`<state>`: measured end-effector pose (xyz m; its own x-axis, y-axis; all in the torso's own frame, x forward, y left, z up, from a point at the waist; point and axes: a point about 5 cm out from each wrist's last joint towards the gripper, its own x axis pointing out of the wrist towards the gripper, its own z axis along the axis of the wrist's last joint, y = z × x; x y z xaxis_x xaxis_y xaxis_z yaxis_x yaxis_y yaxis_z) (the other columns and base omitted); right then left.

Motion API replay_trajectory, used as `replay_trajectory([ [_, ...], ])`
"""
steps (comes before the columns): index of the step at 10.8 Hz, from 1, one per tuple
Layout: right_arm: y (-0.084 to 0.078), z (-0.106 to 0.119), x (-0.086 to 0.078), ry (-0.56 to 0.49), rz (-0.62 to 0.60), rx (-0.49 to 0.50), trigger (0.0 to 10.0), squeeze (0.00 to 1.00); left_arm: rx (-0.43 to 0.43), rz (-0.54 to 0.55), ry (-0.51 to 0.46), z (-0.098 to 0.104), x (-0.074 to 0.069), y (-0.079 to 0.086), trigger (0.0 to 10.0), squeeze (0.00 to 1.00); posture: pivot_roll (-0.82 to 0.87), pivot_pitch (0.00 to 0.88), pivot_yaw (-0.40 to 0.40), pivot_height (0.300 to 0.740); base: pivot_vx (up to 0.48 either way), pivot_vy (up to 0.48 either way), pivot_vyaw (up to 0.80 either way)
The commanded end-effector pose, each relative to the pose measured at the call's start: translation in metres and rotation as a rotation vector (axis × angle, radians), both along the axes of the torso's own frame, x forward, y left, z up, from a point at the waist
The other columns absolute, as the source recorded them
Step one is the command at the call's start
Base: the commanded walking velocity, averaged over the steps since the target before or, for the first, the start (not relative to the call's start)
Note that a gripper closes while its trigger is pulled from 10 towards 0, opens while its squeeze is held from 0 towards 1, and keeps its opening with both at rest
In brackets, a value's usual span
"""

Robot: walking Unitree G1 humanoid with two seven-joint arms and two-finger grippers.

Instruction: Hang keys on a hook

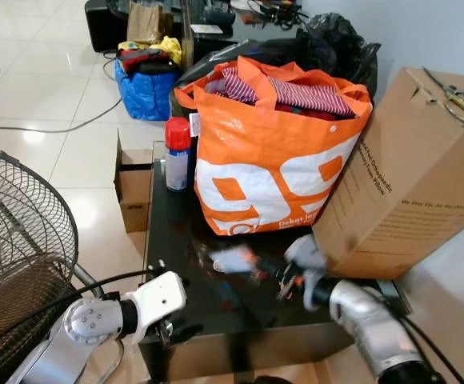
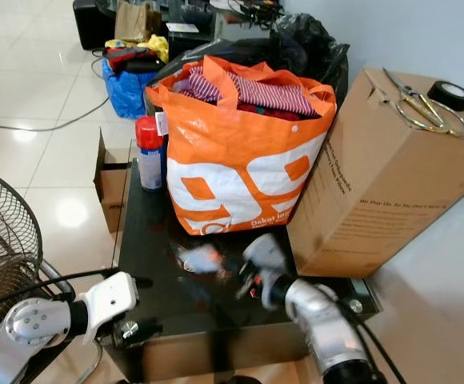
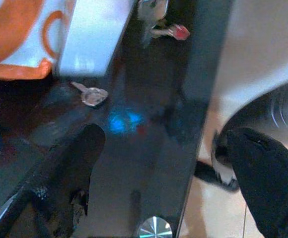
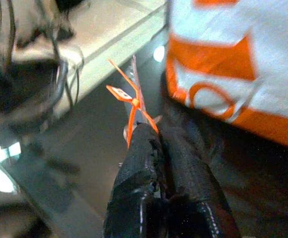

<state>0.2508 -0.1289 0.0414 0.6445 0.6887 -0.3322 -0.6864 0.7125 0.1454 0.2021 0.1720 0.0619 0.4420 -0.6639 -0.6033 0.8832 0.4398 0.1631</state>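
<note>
Here right pincer (image 4: 151, 130) clamps keys (image 4: 132, 101), orange tag pointing straight out beyond fingertips, above dark surface (image 1: 216, 308).

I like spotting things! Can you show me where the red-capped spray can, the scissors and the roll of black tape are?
spray can (image 1: 177, 154): left eye view, on its white body below the red cap.
scissors (image 2: 414, 105): right eye view, on the handles atop the cardboard box.
roll of black tape (image 2: 454, 94): right eye view, on its rim.

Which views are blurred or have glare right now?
Left eye view: right gripper motion-smeared, orange bag sharp. Left wrist view: soft focus, blue glare on the black table. Right wrist view: background blurred, fingers and orange tag fairly sharp.
</note>
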Motion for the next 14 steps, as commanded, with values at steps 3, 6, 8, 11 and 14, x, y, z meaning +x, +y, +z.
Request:
replay_trajectory([
  [3,-0.005,0.029,0.0,0.025,-0.183,0.147,0.0,0.0,-0.118,0.123,-0.057,0.013,0.001,-0.005,10.0,0.27,-0.04,0.0,-0.14,0.732,0.0,0.0,0.0],
  [6,-0.001,0.052,-0.009,-0.141,-0.151,-0.016,0.0,0.0,-0.189,0.254,-0.142,0.026,0.003,-0.006,10.0,0.27,-0.01,0.0,-0.146,0.732,0.0,0.0,0.0],
  [8,0.018,0.023,-0.007,-0.143,-0.014,-0.231,0.0,0.0,-0.049,0.203,-0.129,0.011,-0.007,-0.003,10.0,0.26,0.0,0.0,-0.145,0.732,0.0,0.0,0.0],
  [11,0.048,-0.019,0.003,-0.076,0.079,-0.34,10.0,0.0,0.039,0.063,-0.027,0.0,-0.012,-0.001,10.0,0.27,-0.01,0.0,-0.145,0.732,0.0,0.0,0.0],
  [14,0.047,-0.034,0.014,-0.058,0.054,-0.374,10.0,0.0,0.085,0.027,0.004,-0.003,-0.016,0.005,10.0,0.27,-0.02,0.0,-0.154,0.732,0.0,0.0,0.0],
])
